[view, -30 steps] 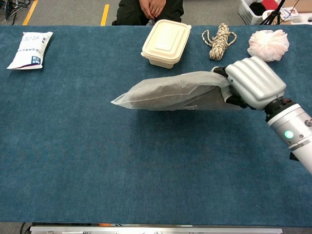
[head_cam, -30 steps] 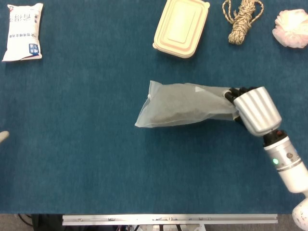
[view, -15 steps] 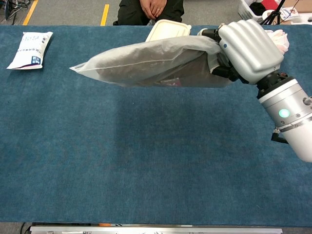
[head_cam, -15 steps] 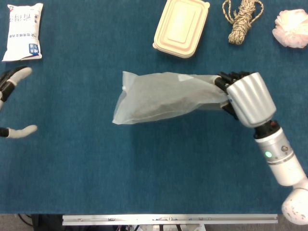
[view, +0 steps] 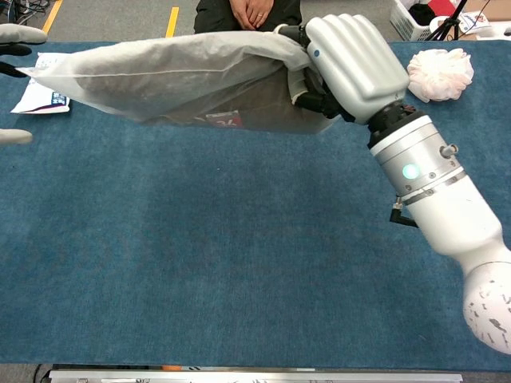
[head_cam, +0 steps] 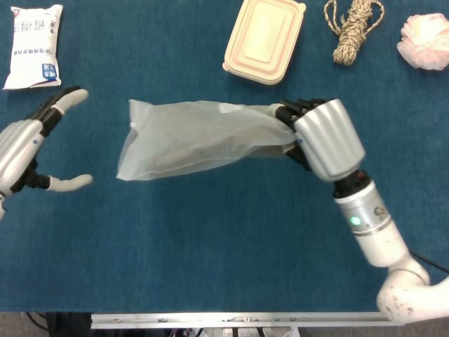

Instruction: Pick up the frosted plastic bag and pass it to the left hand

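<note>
Tabletop [head_cam: 210, 267] of deep blue felt-like cloth, spanning both views, with a metal rail along the near edge.

Frosted plastic bag [head_cam: 189, 137], translucent grey-white, long and pillow-shaped, crinkled, something dark showing faintly through it and a red label visible from the chest view [view: 223, 120]. Held clear of the cloth, stretched out horizontally between the two hands, its far end close to the left hand without touching. Shifted well leftward since half a second ago, and raised higher in the chest view.

Right hand [head_cam: 319, 133], ribbed silver shell over black fingers, clenched around the bag's gathered end; white cylindrical forearm with a green light behind it. Moved inward along with the bag.

Left hand [head_cam: 31, 151], silver with pale fingertips, fingers spread wide and holding nothing, palm turned toward the bag. Reached much further into the head view than before.

Beige lidded food container [head_cam: 264, 41], rounded rectangle, at the far edge. White printed pouch [head_cam: 33, 45] at far left. Coil of braided tan rope [head_cam: 353, 29]. Pink mesh bath puff [head_cam: 423, 41] at far right.
</note>
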Controlling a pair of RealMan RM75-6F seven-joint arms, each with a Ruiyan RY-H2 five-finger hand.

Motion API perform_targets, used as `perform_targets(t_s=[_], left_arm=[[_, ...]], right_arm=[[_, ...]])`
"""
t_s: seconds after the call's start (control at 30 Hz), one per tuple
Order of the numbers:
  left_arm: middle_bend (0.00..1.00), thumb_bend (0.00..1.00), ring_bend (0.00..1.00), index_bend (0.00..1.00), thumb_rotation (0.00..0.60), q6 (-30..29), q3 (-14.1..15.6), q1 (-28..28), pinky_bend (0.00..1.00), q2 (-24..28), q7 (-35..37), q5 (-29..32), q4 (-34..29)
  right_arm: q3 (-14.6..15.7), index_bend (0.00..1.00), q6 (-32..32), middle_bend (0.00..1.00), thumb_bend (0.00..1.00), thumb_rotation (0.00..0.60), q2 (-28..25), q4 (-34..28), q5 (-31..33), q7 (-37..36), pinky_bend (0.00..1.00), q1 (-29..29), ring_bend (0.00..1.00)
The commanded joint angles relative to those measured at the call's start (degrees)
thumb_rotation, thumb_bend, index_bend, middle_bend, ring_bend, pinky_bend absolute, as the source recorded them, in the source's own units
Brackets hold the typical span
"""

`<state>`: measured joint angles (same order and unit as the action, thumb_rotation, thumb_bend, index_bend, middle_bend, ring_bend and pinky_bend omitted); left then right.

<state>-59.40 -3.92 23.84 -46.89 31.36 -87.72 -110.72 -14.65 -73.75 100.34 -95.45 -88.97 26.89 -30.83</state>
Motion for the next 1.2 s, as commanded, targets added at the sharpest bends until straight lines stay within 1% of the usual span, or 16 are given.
perform_targets(t_s=[0.03, 0.23, 0.4, 0.7, 0.8, 0.9, 1.0, 1.07, 1.13, 1.2], left_arm=[[0.00, 0.16, 0.01, 0.00, 0.600, 1.0, -0.5, 0.9, 0.14, -0.3, 0.8, 0.7, -0.6], [0.00, 0.16, 0.01, 0.00, 0.600, 3.2, -1.0, 2.9, 0.14, -0.4, 3.6, 1.1, -1.6], [0.00, 0.16, 0.01, 0.00, 0.600, 3.8, -1.4, 3.9, 0.16, -0.5, 5.1, 1.3, -2.6], [0.00, 0.16, 0.01, 0.00, 0.600, 6.3, -0.9, 5.5, 0.20, -1.1, 5.6, 1.7, -2.8], [0.00, 0.16, 0.01, 0.00, 0.600, 6.7, -1.2, 6.0, 0.21, -1.6, 7.4, 2.4, -3.1], [0.02, 0.16, 0.03, 0.01, 0.600, 6.3, -1.7, 6.2, 0.25, -2.3, 8.0, 3.4, -2.9], [0.11, 0.16, 0.13, 0.11, 0.600, 5.6, -2.4, 6.2, 0.35, -3.1, 7.5, 5.3, -2.9], [0.21, 0.16, 0.24, 0.24, 0.600, 5.2, -2.8, 6.1, 0.46, -3.8, 6.4, 7.0, -3.1], [0.29, 0.17, 0.30, 0.34, 0.600, 5.5, -2.9, 6.2, 0.53, -4.0, 5.7, 8.1, -3.2], [0.39, 0.17, 0.40, 0.44, 0.600, 5.7, -3.0, 6.3, 0.61, -4.1, 5.0, 9.2, -3.4]], right_arm=[[-0.6, 0.90, 0.5, 0.88, 1.00, 0.600, 1.6, 0.2, 0.6, 0.6, 1.00, -1.3, 0.86], [-1.7, 0.90, 1.2, 0.88, 1.00, 0.600, 4.9, 1.6, 2.0, 1.1, 1.00, -3.6, 0.86], [-2.6, 0.90, 1.5, 0.88, 1.00, 0.600, 7.9, 3.7, 3.5, 1.2, 1.00, -5.1, 0.86], [-3.3, 0.90, 0.9, 0.88, 1.00, 0.600, 11.8, 6.6, 4.0, 0.8, 1.00, -7.5, 0.86], [-3.6, 0.90, 0.8, 0.88, 1.00, 0.600, 13.0, 7.3, 4.1, 0.6, 1.00, -8.2, 0.86], [-3.9, 0.90, 0.5, 0.88, 1.00, 0.600, 14.2, 8.2, 4.3, 0.5, 1.00, -8.9, 0.86], [-3.9, 0.90, 0.2, 0.88, 1.00, 0.600, 15.2, 9.0, 4.6, 0.3, 1.00, -9.2, 0.86], [-3.9, 0.90, 0.0, 0.88, 1.00, 0.600, 15.7, 9.7, 4.7, 0.3, 1.00, -9.4, 0.86], [-3.8, 0.90, 0.1, 0.87, 1.00, 0.600, 16.0, 9.9, 5.0, 0.1, 1.00, -9.5, 0.86], [-3.5, 0.90, 0.1, 0.86, 1.00, 0.600, 16.0, 10.1, 5.0, 0.2, 1.00, -9.6, 0.85]])
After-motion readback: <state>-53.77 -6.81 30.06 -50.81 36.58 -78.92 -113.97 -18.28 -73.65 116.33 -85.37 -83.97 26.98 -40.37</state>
